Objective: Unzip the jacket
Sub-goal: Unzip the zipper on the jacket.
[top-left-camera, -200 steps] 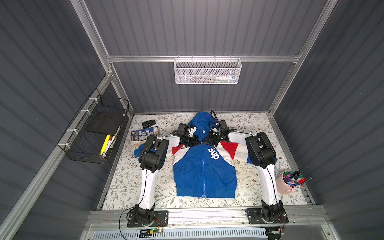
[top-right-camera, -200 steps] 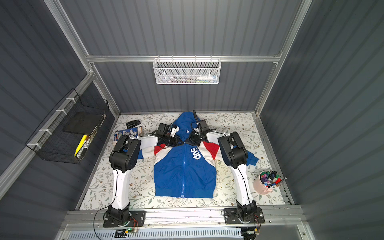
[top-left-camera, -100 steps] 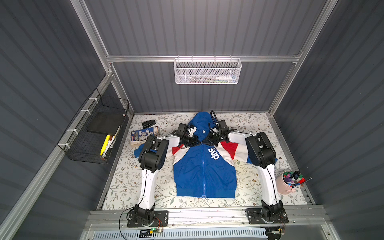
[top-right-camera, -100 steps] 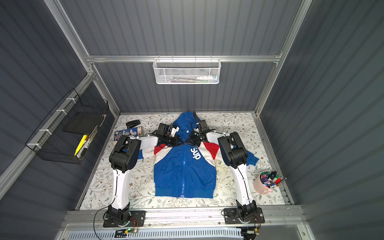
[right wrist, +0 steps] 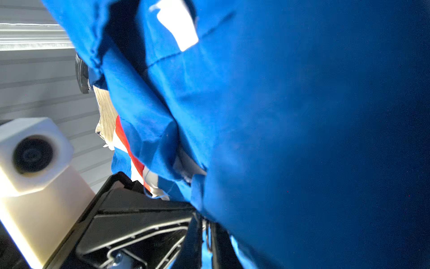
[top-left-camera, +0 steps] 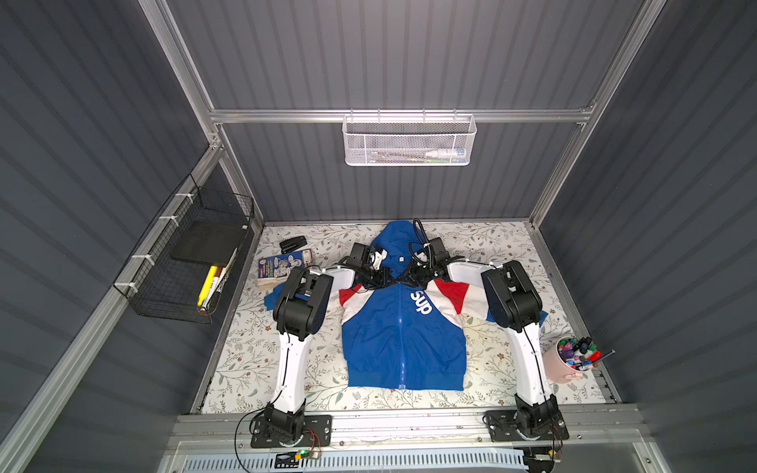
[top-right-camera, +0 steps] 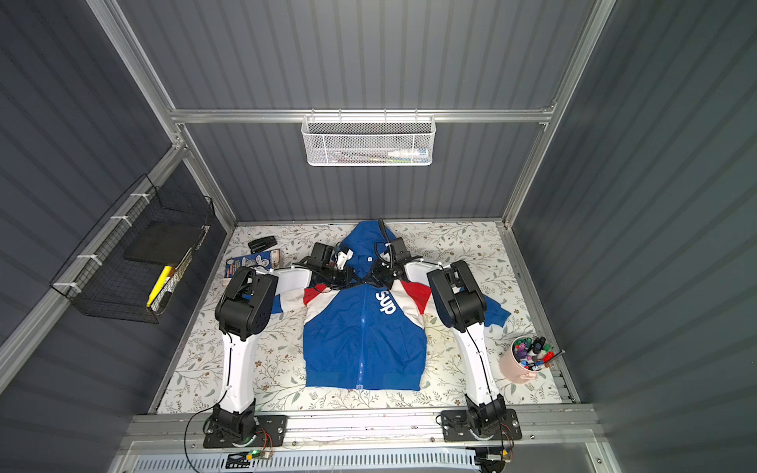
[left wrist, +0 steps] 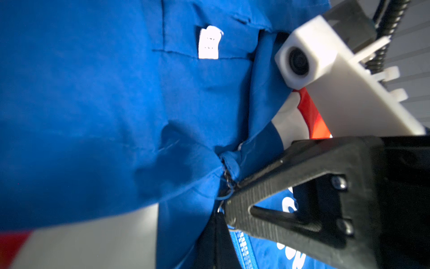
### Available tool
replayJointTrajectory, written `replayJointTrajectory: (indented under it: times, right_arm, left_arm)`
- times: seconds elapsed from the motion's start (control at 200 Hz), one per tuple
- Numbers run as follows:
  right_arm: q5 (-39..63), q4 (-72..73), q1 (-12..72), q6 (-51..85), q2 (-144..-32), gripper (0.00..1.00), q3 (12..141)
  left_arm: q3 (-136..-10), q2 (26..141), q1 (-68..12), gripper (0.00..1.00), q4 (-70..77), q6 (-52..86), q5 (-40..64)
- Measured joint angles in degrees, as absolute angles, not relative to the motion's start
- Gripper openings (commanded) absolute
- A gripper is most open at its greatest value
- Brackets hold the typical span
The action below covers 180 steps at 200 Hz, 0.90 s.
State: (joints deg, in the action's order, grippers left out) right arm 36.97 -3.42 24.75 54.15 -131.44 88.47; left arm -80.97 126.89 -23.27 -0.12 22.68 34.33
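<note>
Jacket (top-left-camera: 434, 344) lies flat on the floral table (top-left-camera: 495, 368), its zipper (top-left-camera: 400, 327) closed from hem to collar (left wrist: 232, 160), so nothing is undone yet. Left gripper (top-left-camera: 381, 276) is clamped on collar fabric; right gripper (left wrist: 227, 202) pinches the zipper pull (left wrist: 224, 186).

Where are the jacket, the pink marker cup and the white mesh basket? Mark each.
jacket (top-left-camera: 372, 340): a top view, on its blue front panel.
pink marker cup (top-left-camera: 553, 370): a top view, on its side wall.
white mesh basket (top-left-camera: 405, 143): a top view, on its front mesh.

White arm links (top-left-camera: 293, 364), blk joints (top-left-camera: 301, 305), blk cables (top-left-camera: 418, 233)
</note>
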Motion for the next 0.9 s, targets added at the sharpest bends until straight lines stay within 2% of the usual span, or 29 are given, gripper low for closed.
replayJointTrajectory:
  times: [0.315, 0.48, 0.9]
  right_arm:
    - [36.1, -3.1, 25.0, 53.5, -131.4, 0.03, 87.9]
    - [35.3, -3.9, 25.2, 52.2, -130.8, 0.02, 87.7]
    - [34.3, -4.4, 25.3, 52.7, -128.7, 0.00, 85.3]
  left_arm:
    - [-80.4, 125.6, -23.4, 0.00, -1.7, 22.7, 33.5]
    - [-80.4, 122.4, -23.9, 0.20, -5.8, 22.9, 30.9]
    - [-89.3, 125.8, -24.0, 0.16, -7.3, 24.5, 28.4]
